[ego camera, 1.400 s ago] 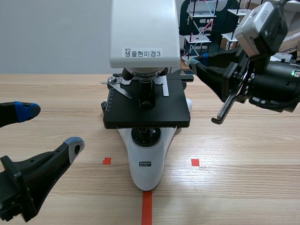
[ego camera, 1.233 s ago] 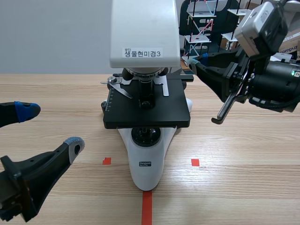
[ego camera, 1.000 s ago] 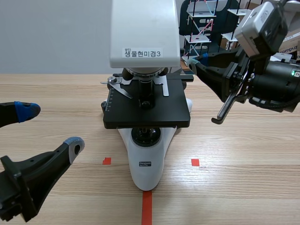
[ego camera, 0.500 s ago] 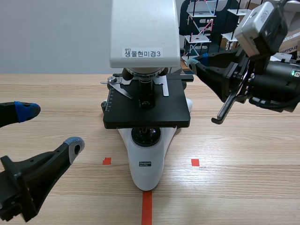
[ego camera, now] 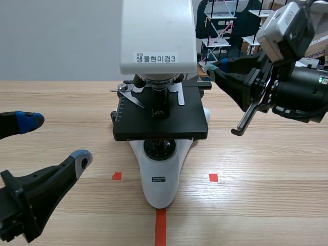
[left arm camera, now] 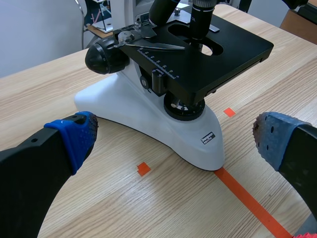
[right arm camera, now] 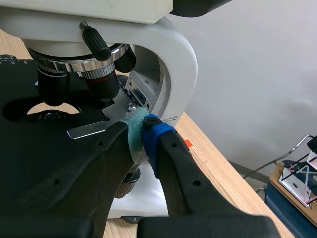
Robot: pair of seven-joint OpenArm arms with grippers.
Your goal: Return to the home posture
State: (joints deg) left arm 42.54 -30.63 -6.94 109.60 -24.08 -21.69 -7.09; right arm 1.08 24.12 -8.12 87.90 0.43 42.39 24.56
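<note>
My right claw (right arm camera: 144,131), pads pressed together and empty, sits at the white, black-staged microscope's (ego camera: 160,179) 2 o'clock; retracting could clip the stage. Left claw (ego camera: 54,140) gapes wide, empty.

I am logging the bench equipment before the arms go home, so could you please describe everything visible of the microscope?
The microscope stands upright on the wooden table, its base tip at the orange-red tape line. Its head, curved arm and tapering base look white plastic; the head bears a printed label. The flat stage is black, with metal clips and a ruled scale; black objectives hang above it. The shut right gripper lies close beside a clip; contact is unclear.
</note>
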